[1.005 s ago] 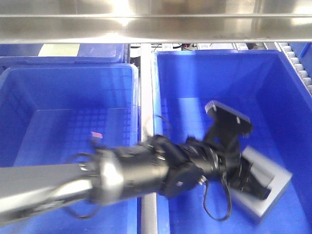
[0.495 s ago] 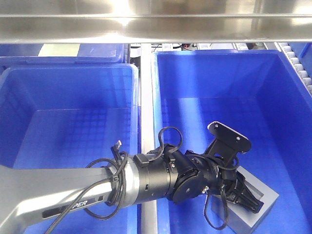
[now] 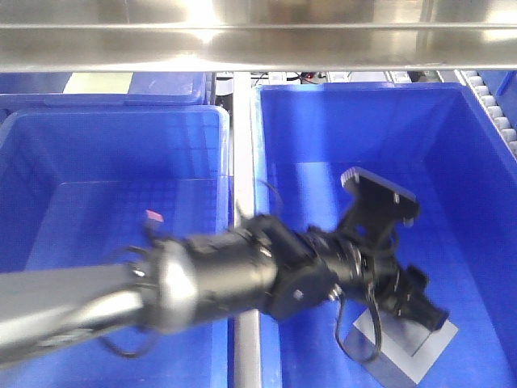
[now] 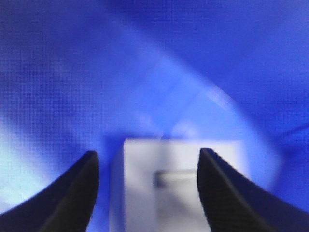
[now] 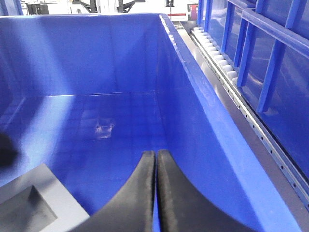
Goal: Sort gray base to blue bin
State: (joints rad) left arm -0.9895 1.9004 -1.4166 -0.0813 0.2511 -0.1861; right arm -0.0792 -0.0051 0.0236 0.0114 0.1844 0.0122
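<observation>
Open bin floor beyond gray base

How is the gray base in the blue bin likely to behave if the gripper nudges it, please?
The gray base looks rigid and flat-sided, so it would probably slide, not roll. It lies flat on the blue bin floor, so tipping seems unlikely. Its matte faces suggest moderate grip, though that is uncertain.

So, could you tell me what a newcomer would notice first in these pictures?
The big black left arm reaching across into the right-hand blue bin, its open left pincer just above the gray base on the bin floor. The gray base's square recess faces up. The right pincer hangs shut over the same bin.
</observation>
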